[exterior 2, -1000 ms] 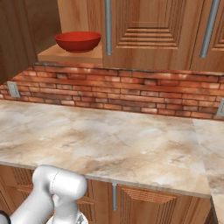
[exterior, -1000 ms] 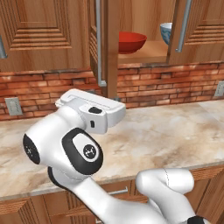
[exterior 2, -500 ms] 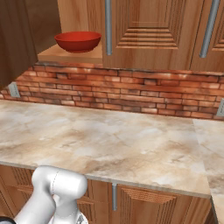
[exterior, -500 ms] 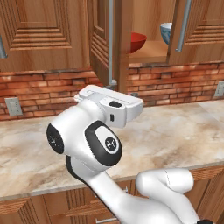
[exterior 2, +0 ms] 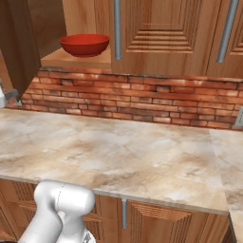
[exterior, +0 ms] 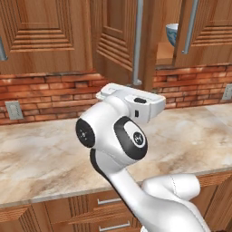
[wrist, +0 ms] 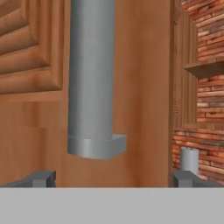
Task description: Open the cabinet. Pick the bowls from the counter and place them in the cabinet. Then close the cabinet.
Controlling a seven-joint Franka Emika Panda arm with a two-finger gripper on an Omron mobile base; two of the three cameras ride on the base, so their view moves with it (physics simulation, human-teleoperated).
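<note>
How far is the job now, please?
Done: both bowls sit in the cabinet, the red bowl and the pale bowl. In hand: the open fingers are at the door handle of the half-open door. Left: closing the cabinet.

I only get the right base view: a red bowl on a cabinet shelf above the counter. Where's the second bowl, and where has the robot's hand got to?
Observer: The left base view shows the pale bowl. It sits inside the cabinet on the shelf, partly hidden by a door edge.
Operator: And the hand?
Observer: In the hand view the gripper is open, with the lower end of a silver bar handle close in front, between its fingertips.
Operator: Is that door shut?
Observer: No. In the left base view the door stands ajar, swung out from the cabinet front.
</note>
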